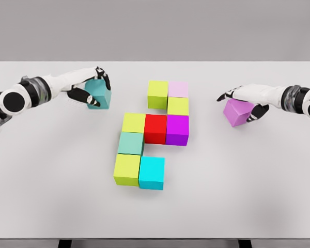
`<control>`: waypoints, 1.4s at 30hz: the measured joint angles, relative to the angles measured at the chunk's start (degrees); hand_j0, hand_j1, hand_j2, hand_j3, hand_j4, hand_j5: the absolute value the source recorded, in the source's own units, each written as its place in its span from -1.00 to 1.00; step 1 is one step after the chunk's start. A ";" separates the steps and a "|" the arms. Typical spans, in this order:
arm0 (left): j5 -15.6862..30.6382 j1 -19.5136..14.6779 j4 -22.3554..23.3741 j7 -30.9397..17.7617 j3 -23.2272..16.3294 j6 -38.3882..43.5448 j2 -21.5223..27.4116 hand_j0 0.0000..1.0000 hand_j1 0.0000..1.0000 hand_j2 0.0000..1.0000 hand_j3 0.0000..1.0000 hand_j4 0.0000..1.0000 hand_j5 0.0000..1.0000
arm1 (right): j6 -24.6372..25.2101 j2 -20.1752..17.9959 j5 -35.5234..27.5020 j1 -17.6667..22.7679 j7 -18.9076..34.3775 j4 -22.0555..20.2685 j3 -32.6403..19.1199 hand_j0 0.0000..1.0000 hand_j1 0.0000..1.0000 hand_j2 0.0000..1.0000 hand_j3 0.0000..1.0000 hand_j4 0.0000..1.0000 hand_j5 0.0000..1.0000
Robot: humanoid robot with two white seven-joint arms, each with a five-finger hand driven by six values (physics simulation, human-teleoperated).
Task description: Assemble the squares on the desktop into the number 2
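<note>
Left hand (pixel 95 85) grips teal cube (pixel 99 94).

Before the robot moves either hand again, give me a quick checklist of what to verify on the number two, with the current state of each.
1. Left hand has the teal cube in its fingers: ok.
2. Right hand has the purple cube in its fingers: not ok, they are still open around it.
3. Top row complete: not ok, only the lime cube and pale pink cube, with room to the left.
4. Bottom row complete: not ok, the cyan cube ends it and the spot to its right is bare.
5. Placed cubes sit flush: ok.
6. Held cube lifted off the table: cannot tell.
</note>
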 measured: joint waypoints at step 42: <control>-1.57 -2.55 16.74 -0.34 0.00 0.13 -18.22 0.21 0.21 0.21 0.21 0.21 0.21 | -19.59 -8.49 -0.54 1.32 0.03 -10.37 -3.50 0.16 0.16 0.16 0.16 0.16 0.16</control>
